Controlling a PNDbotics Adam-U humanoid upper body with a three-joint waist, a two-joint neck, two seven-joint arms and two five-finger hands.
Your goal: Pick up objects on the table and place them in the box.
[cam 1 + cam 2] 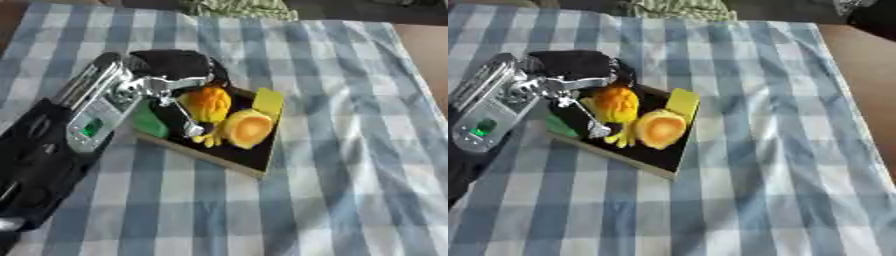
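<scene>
- Several small things lie in the box (229,156), a shallow tray with a black floor and pale wooden rim, set askew on the tabletop (350,150) left of centre.
- An orange, lumpy object (208,102) sits near the box's middle; just right of it lies a round piece (248,128), orange-faced with a yellow edge.
- A flat yellow block (268,101) leans at the far right rim; a green piece (150,122) shows at the left edge.
- The left hand (179,67) reaches over the box, one thin finger pointing down beside the orange object; whether the fingers clamp it, I cannot tell.
- A blue-and-white checked cloth (780,190) covers the tabletop.
</scene>
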